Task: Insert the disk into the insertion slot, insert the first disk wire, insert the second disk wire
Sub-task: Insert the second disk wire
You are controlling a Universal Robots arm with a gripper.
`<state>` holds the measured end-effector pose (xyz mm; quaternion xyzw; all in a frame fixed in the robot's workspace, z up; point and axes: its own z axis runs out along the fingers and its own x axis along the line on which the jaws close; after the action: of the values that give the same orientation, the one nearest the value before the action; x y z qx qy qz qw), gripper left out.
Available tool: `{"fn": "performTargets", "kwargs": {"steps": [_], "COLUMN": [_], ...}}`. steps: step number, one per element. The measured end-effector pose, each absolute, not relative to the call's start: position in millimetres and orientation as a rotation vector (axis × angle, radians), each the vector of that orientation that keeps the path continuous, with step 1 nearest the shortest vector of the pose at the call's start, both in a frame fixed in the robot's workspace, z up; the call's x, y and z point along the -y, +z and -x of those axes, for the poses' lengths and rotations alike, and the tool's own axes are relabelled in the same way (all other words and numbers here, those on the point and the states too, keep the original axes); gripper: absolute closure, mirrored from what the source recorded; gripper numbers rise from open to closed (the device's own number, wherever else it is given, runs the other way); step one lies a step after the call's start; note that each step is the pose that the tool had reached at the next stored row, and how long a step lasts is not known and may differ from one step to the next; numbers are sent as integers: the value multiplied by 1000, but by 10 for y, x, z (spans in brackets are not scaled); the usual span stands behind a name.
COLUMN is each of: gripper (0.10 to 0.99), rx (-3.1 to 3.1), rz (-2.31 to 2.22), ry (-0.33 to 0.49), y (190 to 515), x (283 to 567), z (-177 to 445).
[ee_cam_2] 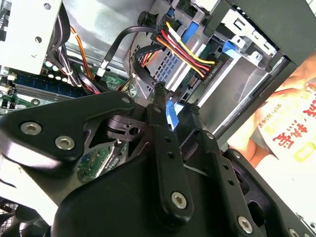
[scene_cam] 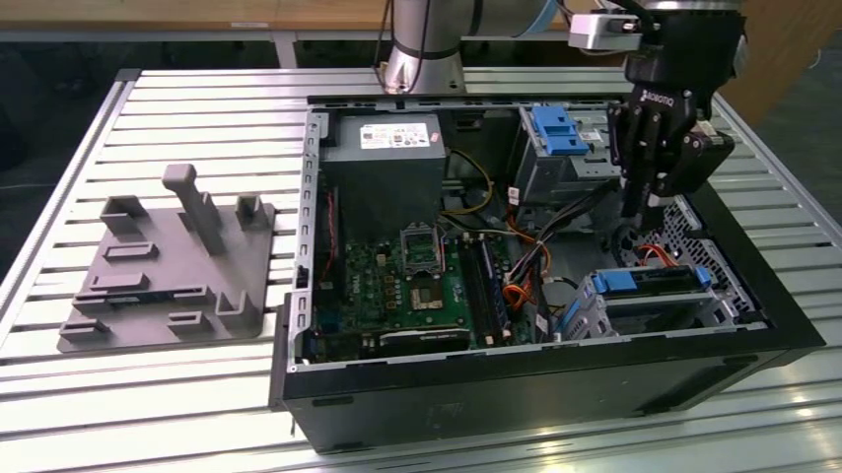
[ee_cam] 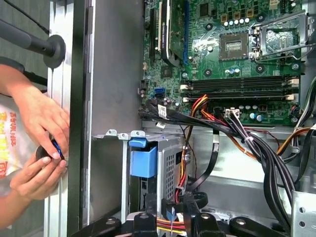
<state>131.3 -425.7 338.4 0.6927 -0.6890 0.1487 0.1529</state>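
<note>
The disk (scene_cam: 658,281), silver in a blue frame, lies inside the insertion slot (scene_cam: 665,313), the low silver cage at the front of the open computer case on the exterior view's right. Its blue handle end (ee_cam: 144,159) sticks out of the perforated cage (ee_cam: 170,157) in the first wrist view. My black gripper (scene_cam: 632,217) hangs just behind the cage, over a bundle of wires. Its fingers are part open around the small blue connector (ee_cam_2: 170,112) of a disk wire, also seen at the gripper (ee_cam: 178,206). A connector with red, yellow and black wires (ee_cam_2: 186,57) hangs beyond the fingertips (ee_cam_2: 159,94).
A taller grey cage with a blue latch (scene_cam: 559,128) stands behind the gripper. The motherboard (scene_cam: 421,281) and power supply (scene_cam: 382,163) fill the case's other half. A person's hands (ee_cam: 37,148) rest at the case's outer wall. A grey fixture plate (scene_cam: 165,266) lies on the slatted table.
</note>
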Motion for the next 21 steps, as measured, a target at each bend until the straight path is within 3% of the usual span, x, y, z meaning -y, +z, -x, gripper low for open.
{"fn": "performTargets", "kwargs": {"steps": [21], "gripper": [741], "rx": [1935], "rz": [-1977], "ry": [462], "y": [3339], "x": [4244], "z": [-1313]}}
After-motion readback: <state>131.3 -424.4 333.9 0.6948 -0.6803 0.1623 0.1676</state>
